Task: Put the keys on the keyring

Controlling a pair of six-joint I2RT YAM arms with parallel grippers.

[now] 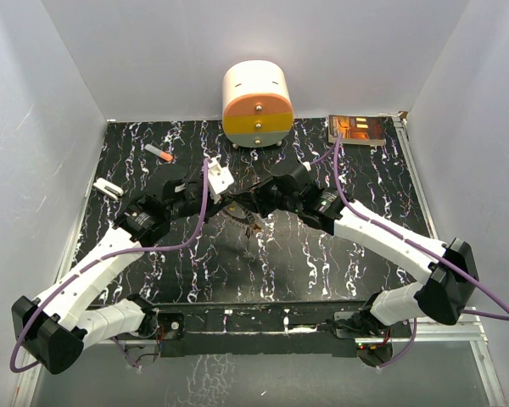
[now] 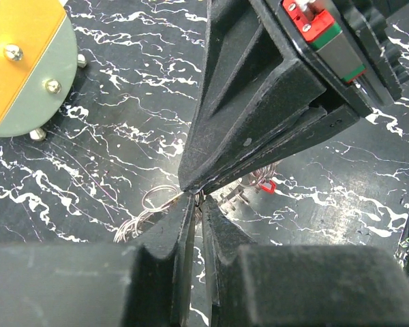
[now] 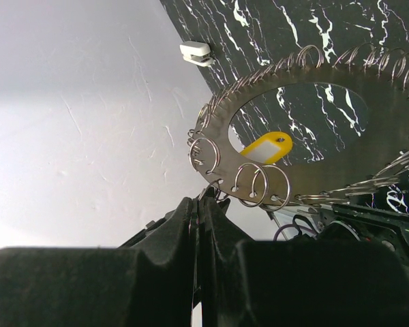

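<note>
**Item: keyring (image 3: 402, 122).** Flat steel plate with a wide open centre, its rim lined with small split rings (image 3: 251, 182).

**Position:** At mid-counter (image 1: 280, 263), between my two arms. It was tilted and looked raised on edge.

**Keys:**
- One yellow key (image 3: 266, 148) showed through the open centre. I could not tell whether it hung from the keyring or lay beyond it.
- One red key (image 2: 267, 185) sat just beside the rim loops.

**Right tool (image 3: 203, 201):** Pressed together, pinching one of the split rings at the keyring's rim.

**Left tool (image 2: 196, 203):** Fingers all but together, with only a thin slit between them. Its tips met my right tool's tips at the rim. I could not tell what it pinched, if anything.

**Handling, as I judged it:**
- The keyring was stiff, thin, light and slick. It was likely to swivel in a single pinch, so it was best taken flat across the plate between centre and rim.
- The split rings were springy and needed prising apart.
- The keys were tiny and apt to skid. They were best gripped by the plastic head, leaving the metal eye free.
</note>
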